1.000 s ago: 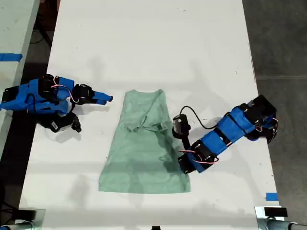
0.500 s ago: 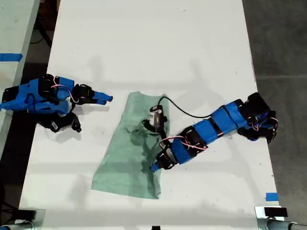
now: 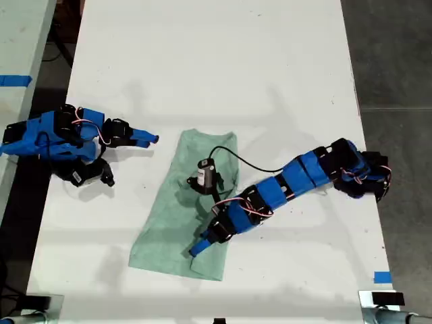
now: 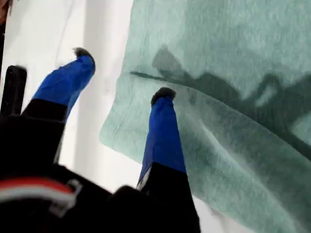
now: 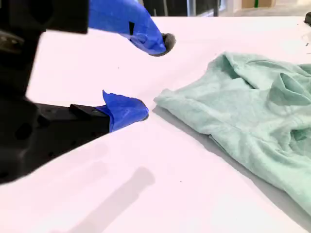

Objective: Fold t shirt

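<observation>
The pale mint-green t shirt (image 3: 169,216) lies wrinkled on the white table (image 3: 202,67), narrow at the far end and wider near the front edge. One long side is folded over onto the rest. My first gripper (image 3: 199,248) reaches from the exterior view's right across the shirt and hangs low over its hem. In the first wrist view my first gripper (image 4: 124,75) is open, one finger over the t shirt (image 4: 233,73), the other over bare table beside its edge. My second gripper (image 3: 150,140) rests open at the exterior view's left, a short gap from the t shirt (image 5: 252,111); its fingers (image 5: 141,111) hold nothing.
A black cable (image 3: 250,162) arcs from the first arm over the shirt. Blue tape (image 3: 381,277) marks the table near the exterior view's lower right corner. Dark floor (image 3: 398,67) lies past the table's right edge, and another pale surface with blue tape (image 3: 13,81) stands at the left.
My first arm has swept toward the exterior view's left across the shirt, carrying its right side over the middle. The shirt is narrower now. The second arm has not moved.
</observation>
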Action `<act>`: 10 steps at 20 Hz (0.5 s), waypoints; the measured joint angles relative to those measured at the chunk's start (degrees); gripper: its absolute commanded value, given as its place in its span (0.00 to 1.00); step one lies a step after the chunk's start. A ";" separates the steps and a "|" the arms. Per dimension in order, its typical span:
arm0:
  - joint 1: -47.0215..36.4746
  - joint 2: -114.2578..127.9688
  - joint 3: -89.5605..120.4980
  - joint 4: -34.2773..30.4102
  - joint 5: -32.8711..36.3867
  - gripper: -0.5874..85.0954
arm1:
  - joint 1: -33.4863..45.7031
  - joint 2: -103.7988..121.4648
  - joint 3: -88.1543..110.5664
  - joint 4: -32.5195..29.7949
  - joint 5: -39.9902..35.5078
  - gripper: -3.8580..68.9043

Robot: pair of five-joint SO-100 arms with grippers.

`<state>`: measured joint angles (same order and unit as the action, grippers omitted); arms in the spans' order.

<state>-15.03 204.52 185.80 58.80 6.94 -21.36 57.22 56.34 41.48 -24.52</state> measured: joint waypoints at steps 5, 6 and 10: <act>0.00 0.00 0.00 0.00 0.00 0.21 | 1.32 12.48 0.70 19.51 2.55 0.27; 0.00 0.00 0.00 0.00 0.00 0.21 | 2.55 18.37 3.25 26.10 4.13 0.24; 0.00 0.00 0.00 0.00 0.00 0.21 | 8.61 46.32 24.87 46.05 10.37 0.14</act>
<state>-15.03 204.52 185.80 58.80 6.94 -12.74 103.54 81.21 87.54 -14.15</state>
